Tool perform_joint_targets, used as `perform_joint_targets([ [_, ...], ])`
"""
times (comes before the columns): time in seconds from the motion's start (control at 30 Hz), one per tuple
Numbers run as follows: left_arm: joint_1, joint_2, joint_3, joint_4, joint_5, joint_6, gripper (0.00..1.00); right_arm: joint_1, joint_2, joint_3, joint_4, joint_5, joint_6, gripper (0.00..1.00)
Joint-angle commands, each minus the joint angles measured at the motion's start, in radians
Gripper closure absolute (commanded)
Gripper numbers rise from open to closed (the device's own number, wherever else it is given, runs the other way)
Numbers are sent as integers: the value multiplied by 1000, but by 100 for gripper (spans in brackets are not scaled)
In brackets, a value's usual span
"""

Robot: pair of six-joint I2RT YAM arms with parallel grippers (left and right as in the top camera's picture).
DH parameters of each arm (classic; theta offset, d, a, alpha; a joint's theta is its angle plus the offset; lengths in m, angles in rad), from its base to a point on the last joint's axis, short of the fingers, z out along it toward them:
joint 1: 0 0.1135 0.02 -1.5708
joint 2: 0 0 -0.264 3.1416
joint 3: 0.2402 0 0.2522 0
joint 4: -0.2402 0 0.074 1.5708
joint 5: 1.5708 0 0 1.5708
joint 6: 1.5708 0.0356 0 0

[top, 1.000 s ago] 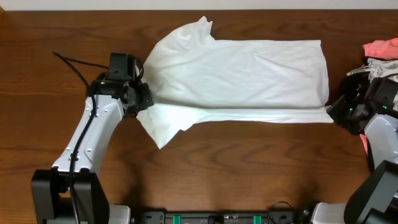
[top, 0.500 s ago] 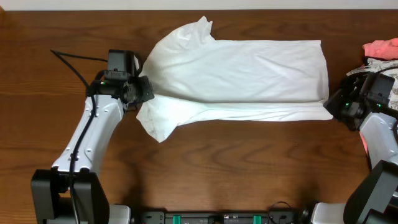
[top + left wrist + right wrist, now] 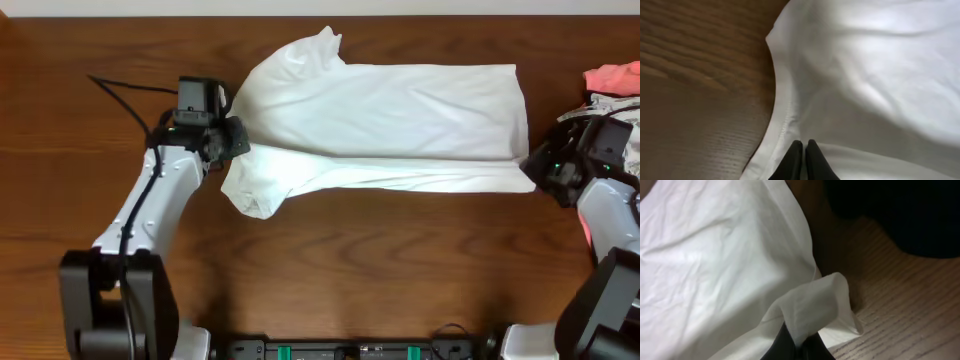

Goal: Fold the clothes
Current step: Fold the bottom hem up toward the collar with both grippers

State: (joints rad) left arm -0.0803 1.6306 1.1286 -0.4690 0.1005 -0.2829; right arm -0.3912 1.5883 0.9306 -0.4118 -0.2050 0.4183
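The clothes are one white T-shirt [image 3: 390, 110] lying flat across the wooden table, collar end to the left and hem to the right. Its near long edge is doubled up in a narrow band, and a sleeve [image 3: 255, 190] hangs toward me at the left. My left gripper [image 3: 236, 140] is shut on the shirt's edge by that sleeve. In the left wrist view the black fingertips [image 3: 803, 146] press together on the seamed cloth [image 3: 880, 75]. My right gripper [image 3: 541, 172] is shut on the near hem corner. A raised fold of cloth [image 3: 815, 300] runs down between its fingers [image 3: 799, 342].
A heap of other garments, pink [image 3: 612, 75] over grey-white [image 3: 608, 105], lies at the right edge just behind my right arm. A black cable [image 3: 120, 88] trails left of my left arm. Bare wood [image 3: 400, 270] lies in front of the shirt.
Both grippers have moved toward the far side, drawing the shirt's near edge with them. The near flap has widened and the sleeve has shifted left and back.
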Motion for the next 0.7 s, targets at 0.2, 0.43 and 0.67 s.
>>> perform_joint_targets([
  [0.2, 7, 66, 29, 52, -28, 21, 94, 20, 58, 19, 69, 36, 15, 99],
  [0.43, 7, 87, 29, 79, -35, 21, 94, 43, 98, 19, 114, 37, 15, 96],
  [0.67, 7, 88, 29, 90, -39, 21, 93, 68, 113, 19, 144, 60, 13, 76],
])
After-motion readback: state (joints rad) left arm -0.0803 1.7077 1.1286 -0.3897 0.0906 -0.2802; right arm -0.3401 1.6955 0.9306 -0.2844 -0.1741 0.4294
